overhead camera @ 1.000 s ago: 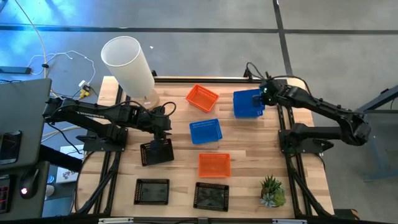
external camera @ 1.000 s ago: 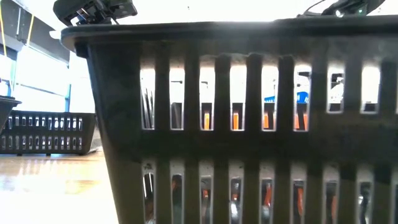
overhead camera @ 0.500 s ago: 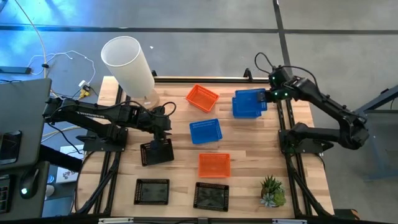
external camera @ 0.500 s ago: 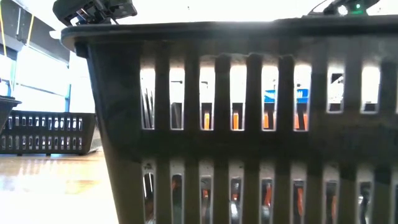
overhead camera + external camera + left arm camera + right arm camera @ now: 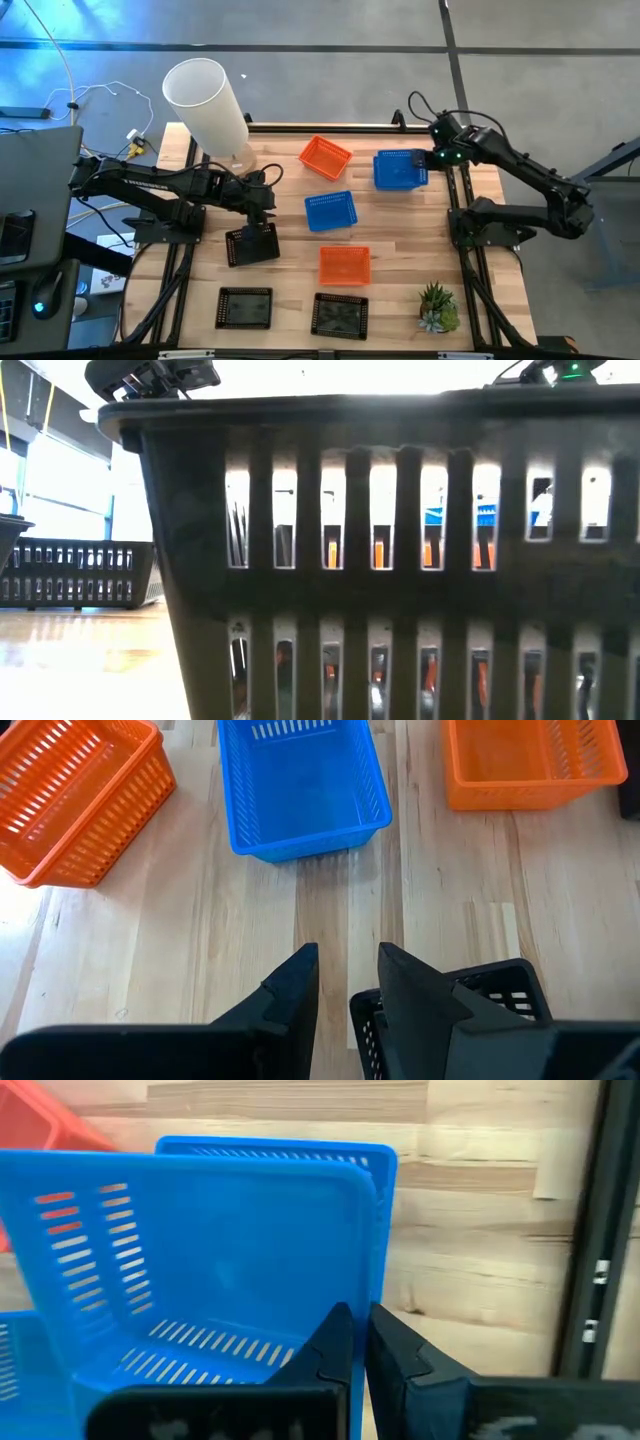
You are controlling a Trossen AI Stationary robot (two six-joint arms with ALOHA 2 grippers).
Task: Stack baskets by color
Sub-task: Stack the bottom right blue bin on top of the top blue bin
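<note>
While both arms hung over the wooden table (image 5: 400,225), the baskets lay scattered, none holding anything but other baskets. Largest thing aboard was the white cylinder (image 5: 207,102), tilted at the table's 11 o'clock corner.

Blue baskets: a nested pair (image 5: 400,169) sat at 1 o'clock; in the right wrist view one blue shell stood inside another, rims offset. A single blue basket (image 5: 330,210) sat near centre, empty.

Orange baskets: one (image 5: 325,158) at 12 o'clock, turned at an angle, empty; one (image 5: 344,264) toward 6 o'clock of centre, flat, empty. Could not tell whether either hid a third.

Black baskets: one (image 5: 252,244) at 9 o'clock; two more (image 5: 245,308) and (image 5: 340,315) along the 6 to 7 o'clock edge, the last one filling the low view.

A small green plant (image 5: 437,307) stood at 5 o'clock.

Right gripper (image 5: 432,155) reached in from the 2 o'clock side, fingers clenched tight on the near wall of the blue pair, arm stretched low across the table's edge.

Left gripper (image 5: 262,222) extended from 9 o'clock, pointing toward centre, jaws half apart and hanging above the black basket at 9 o'clock.
</note>
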